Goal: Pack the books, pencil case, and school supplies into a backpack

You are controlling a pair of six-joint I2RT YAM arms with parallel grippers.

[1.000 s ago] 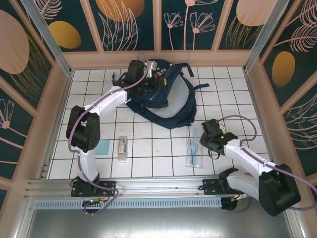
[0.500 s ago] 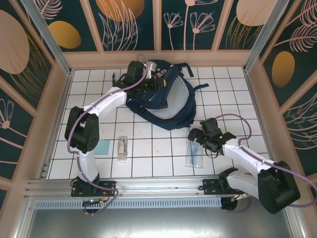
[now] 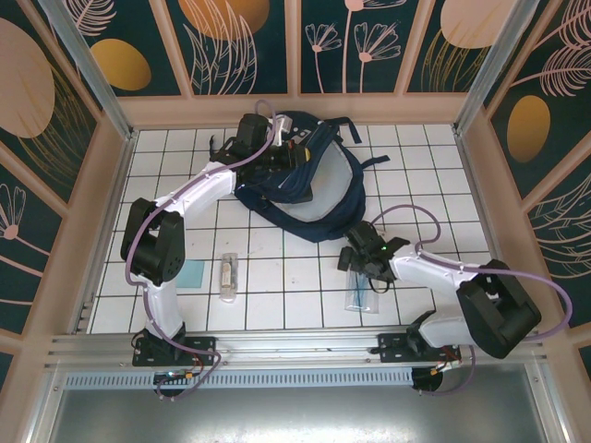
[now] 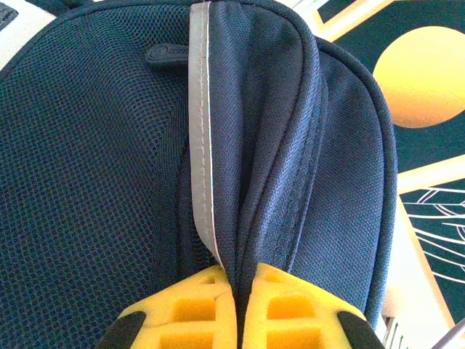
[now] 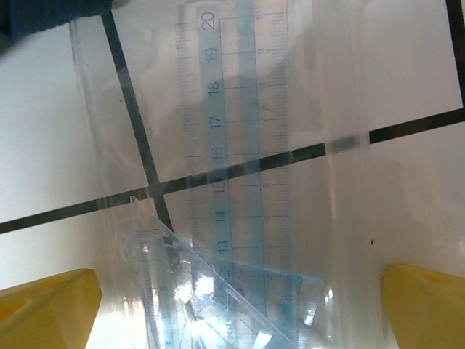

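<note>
The navy backpack (image 3: 319, 189) lies at the back of the tiled floor. My left gripper (image 3: 288, 152) is at its top edge. In the left wrist view its yellow fingers (image 4: 182, 313) are shut on a fold of the backpack (image 4: 109, 145) beside a grey reflective stripe. My right gripper (image 3: 354, 263) hangs open over the long clear sleeve (image 3: 357, 295). In the right wrist view the sleeve (image 5: 232, 182), holding a blue ruler and set square, lies between the spread fingertips (image 5: 47, 309). A clear tube packet (image 3: 228, 275) and a teal card (image 3: 191, 274) lie at the left. Books and pencil case are out of view.
Wooden-framed painted walls (image 3: 83, 231) close in the floor on three sides. A metal rail (image 3: 277, 346) runs along the near edge by the arm bases. White tiles (image 3: 286, 277) lie bare between the tube packet and the sleeve.
My right gripper has opened and swung left, from beside the sleeve to right over it. The left arm has kept still, holding the backpack fabric.
</note>
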